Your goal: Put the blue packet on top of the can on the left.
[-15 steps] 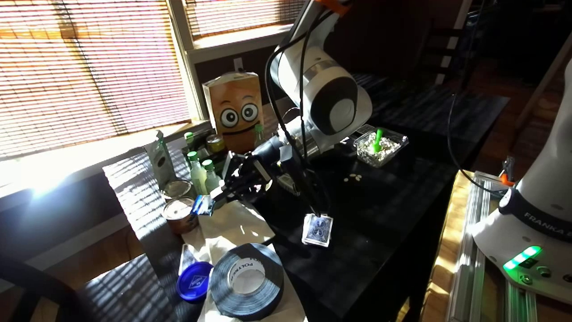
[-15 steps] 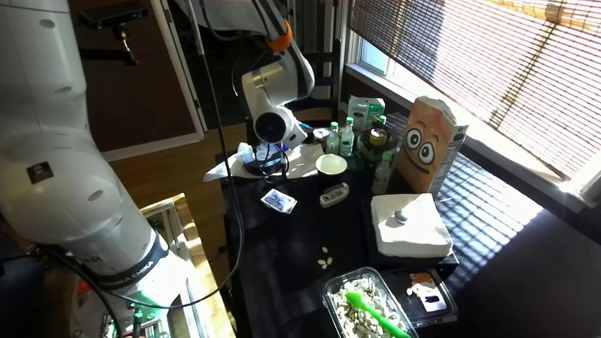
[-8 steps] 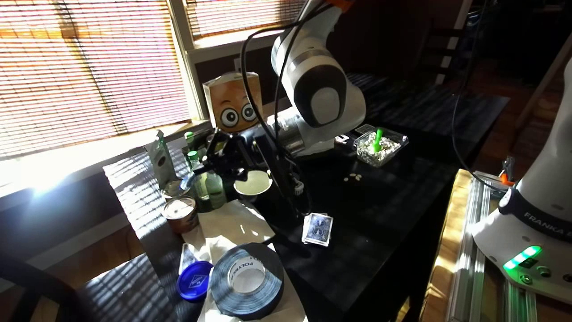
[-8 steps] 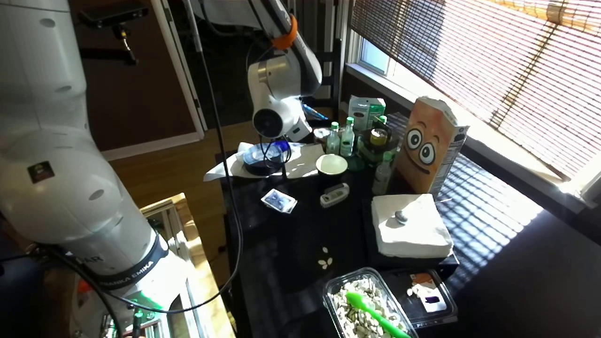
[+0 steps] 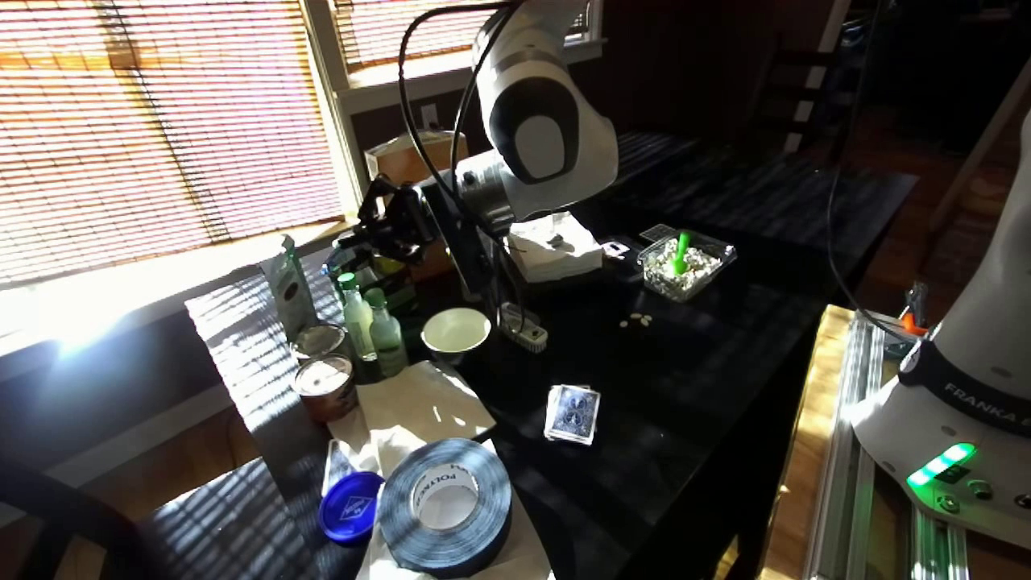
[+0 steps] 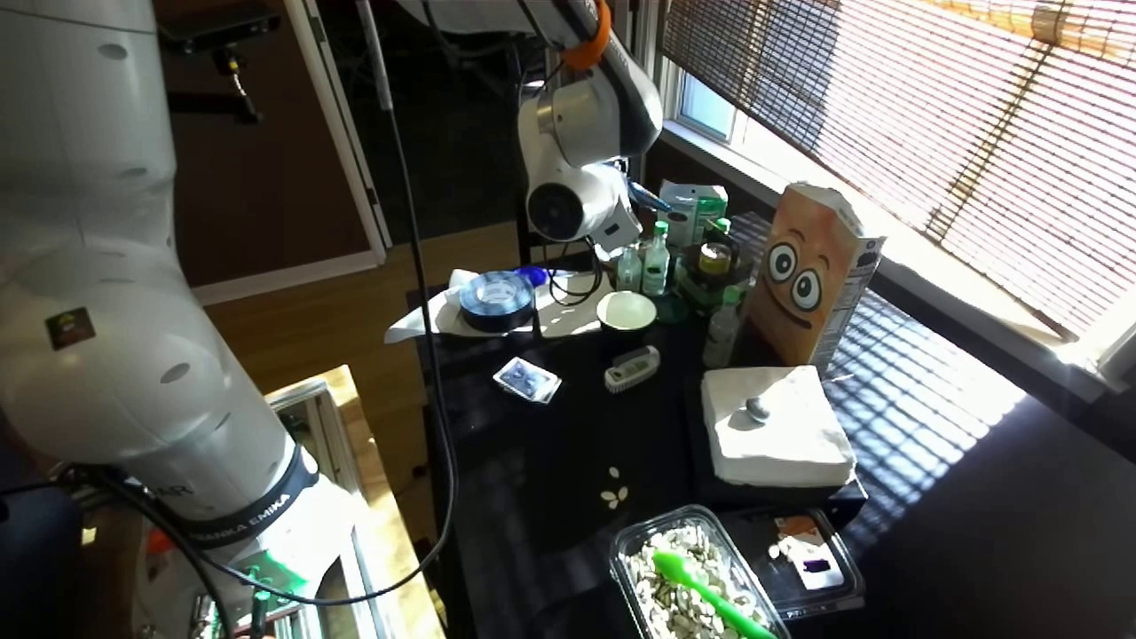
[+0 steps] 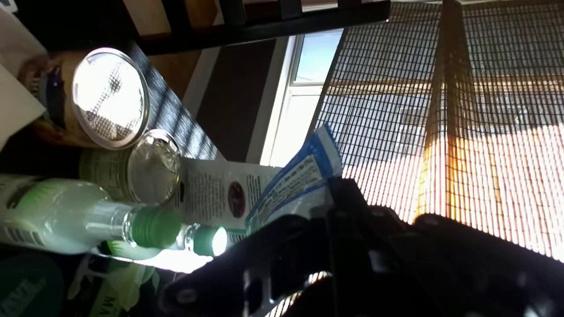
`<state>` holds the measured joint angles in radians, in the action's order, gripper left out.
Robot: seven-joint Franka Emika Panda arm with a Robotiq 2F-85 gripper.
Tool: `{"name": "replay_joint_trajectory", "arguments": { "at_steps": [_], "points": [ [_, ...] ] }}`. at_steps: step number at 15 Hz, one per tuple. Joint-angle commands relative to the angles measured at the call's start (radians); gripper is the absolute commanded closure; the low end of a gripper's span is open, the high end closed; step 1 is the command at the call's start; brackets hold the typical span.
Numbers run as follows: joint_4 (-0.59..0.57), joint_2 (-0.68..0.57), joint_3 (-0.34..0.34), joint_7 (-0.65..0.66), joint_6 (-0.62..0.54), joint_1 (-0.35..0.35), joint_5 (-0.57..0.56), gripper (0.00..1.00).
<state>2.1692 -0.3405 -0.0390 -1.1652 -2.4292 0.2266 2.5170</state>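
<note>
My gripper [image 5: 354, 240] is raised above the green-capped bottles. In the wrist view the gripper [image 7: 341, 193] is shut on the blue packet [image 7: 296, 176], a blue and white wrapper with printed text that sticks out past the fingers. The packet also shows as a blue sliver in an exterior view [image 6: 648, 197]. Two short cans stand at the table's far edge. The can with reddish-brown sides and a shiny lid [image 5: 324, 392] is nearer the paper; it also shows in the wrist view [image 7: 110, 99]. A second can [image 5: 319, 341] stands right behind it, also in the wrist view [image 7: 154, 169].
Green-capped bottles [image 5: 387, 342] and a standing pouch [image 5: 291, 294] are beside the cans. A pale bowl [image 5: 456, 330], brush [image 5: 525, 329], card deck [image 5: 573, 413], tape roll [image 5: 445, 536] and blue lid [image 5: 351, 506] lie nearby. A tall carton [image 6: 803, 275] stands by the window.
My gripper has lifted the packet up and away from the reddish-brown can, past the second can, toward the window and above the bottles. The cans have not moved.
</note>
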Motion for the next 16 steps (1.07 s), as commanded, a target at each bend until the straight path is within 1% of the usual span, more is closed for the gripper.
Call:
{"name": "replay_joint_trajectory", "arguments": {
  "at_steps": [1, 3, 5, 6, 9, 13, 16],
  "points": [
    [-0.056, -0.042, -0.017, 0.008, -0.037, 0.043, -0.004, 1.0],
    [-0.08, -0.054, -0.017, 0.007, -0.035, 0.056, -0.003, 1.0],
    [-0.112, -0.072, -0.015, 0.012, -0.066, 0.073, -0.003, 1.0],
    [-0.058, -0.041, -0.011, 0.005, -0.021, 0.061, -0.004, 0.99],
    [-0.083, -0.055, -0.01, 0.005, -0.04, 0.07, -0.004, 1.0],
    [-0.127, -0.087, 0.014, 0.009, -0.033, 0.051, -0.004, 1.0],
    [-0.145, -0.112, 0.018, -0.005, -0.047, 0.06, -0.003, 1.0]
  ]
}}
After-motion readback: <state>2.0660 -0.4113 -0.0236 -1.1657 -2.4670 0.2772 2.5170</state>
